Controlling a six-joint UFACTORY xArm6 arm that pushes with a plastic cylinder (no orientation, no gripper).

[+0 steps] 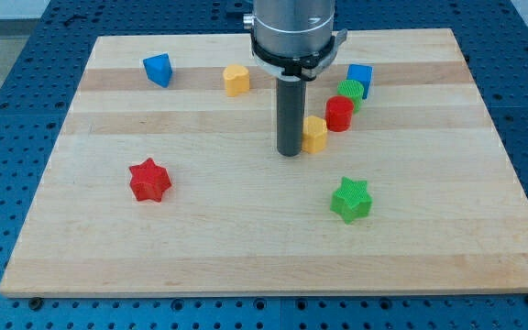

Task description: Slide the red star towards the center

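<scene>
The red star (pixel 149 180) lies on the wooden board (pixel 246 257) at the view's left, below the middle height. My tip (pixel 290 152) rests near the board's centre, well to the right of the red star and apart from it. A yellow block (pixel 314 134) sits right beside the rod on its right, close to or touching it.
A red cylinder (pixel 339 114), a green block (pixel 350 93) and a blue cube (pixel 359 77) cluster to the upper right of the tip. A green star (pixel 350 200) lies lower right. A yellow block (pixel 236 80) and a blue block (pixel 158 70) sit near the top.
</scene>
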